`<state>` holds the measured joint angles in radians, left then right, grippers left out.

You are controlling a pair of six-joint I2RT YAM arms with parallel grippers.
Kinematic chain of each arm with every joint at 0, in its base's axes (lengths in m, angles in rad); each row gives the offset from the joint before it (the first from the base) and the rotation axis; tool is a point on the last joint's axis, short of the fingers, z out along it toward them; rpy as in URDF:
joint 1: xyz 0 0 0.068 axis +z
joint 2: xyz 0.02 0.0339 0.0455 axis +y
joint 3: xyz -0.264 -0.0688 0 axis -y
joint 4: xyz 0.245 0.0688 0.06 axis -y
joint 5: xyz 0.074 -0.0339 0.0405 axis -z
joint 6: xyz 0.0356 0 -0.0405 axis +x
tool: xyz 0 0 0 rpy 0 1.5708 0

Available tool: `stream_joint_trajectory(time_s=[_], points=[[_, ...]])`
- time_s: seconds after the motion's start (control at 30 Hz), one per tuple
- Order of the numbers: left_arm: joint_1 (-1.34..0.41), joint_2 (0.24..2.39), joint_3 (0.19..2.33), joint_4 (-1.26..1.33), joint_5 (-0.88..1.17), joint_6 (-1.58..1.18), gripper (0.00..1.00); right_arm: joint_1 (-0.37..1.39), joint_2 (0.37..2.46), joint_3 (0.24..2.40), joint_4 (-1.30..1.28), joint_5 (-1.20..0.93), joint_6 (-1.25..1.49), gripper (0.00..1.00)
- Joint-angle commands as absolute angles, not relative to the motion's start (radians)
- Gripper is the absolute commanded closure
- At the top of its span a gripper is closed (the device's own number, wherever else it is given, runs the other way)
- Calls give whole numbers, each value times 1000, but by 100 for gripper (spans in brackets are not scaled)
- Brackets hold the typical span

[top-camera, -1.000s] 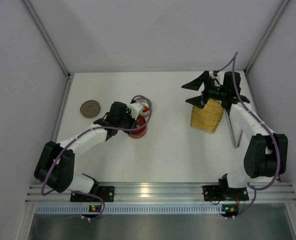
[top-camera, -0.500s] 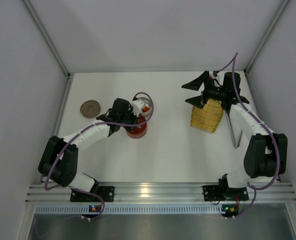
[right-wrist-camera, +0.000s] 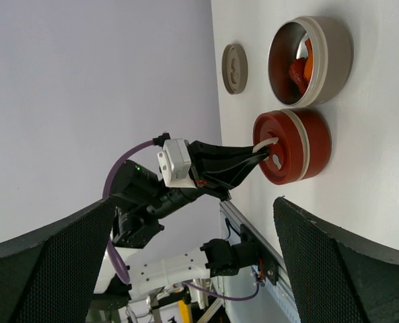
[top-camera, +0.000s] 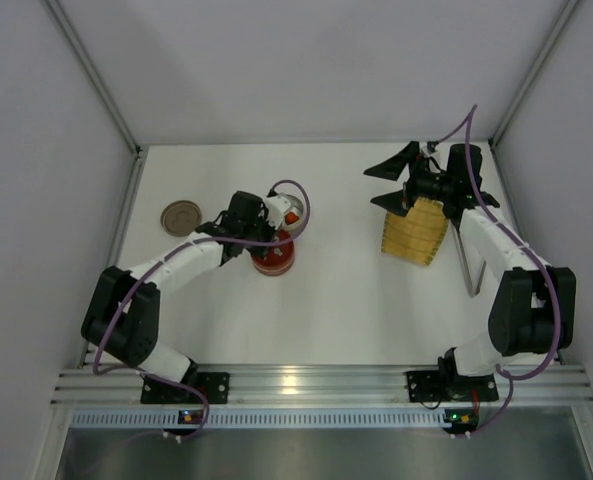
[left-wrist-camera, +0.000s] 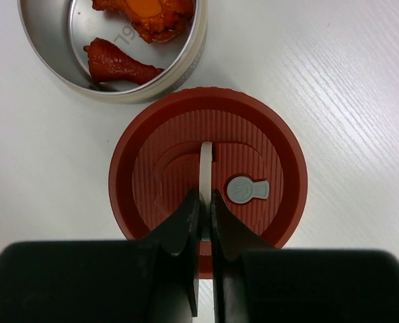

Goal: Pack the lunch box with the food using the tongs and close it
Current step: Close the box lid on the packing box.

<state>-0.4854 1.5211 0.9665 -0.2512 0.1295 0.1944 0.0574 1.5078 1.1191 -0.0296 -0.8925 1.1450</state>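
Fingers of the left arm are pinched shut on the pale loop handle of the red lid, right fingers just hanging wide open over the yellow tray.

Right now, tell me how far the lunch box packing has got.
Done: food pieces lie in the open steel bowl. In hand: the left tool is shut on the pale handle of the red lid. Still to do: the bowl has no lid on, a beige lid lies apart, and the tongs rest beside the yellow tray, with the right tool open and empty.
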Motion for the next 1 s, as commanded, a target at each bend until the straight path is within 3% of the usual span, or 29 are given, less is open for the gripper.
stream_joint_trajectory(time_s=[0.0, 0.47, 0.67, 0.97], points=[[-486, 1534, 1054, -287, 117, 210, 100, 46, 1506, 1115, 40, -910, 1143, 1], [-518, 1592, 1183, -508, 97, 141, 100, 44, 1508, 1117, 41, -916, 1147, 1], [-520, 1612, 1210, -566, 29, -25, 100, 40, 1505, 1115, 35, -917, 1144, 1], [-540, 1505, 1203, -554, -353, -394, 100, 38, 1505, 1109, 37, -913, 1140, 1]])
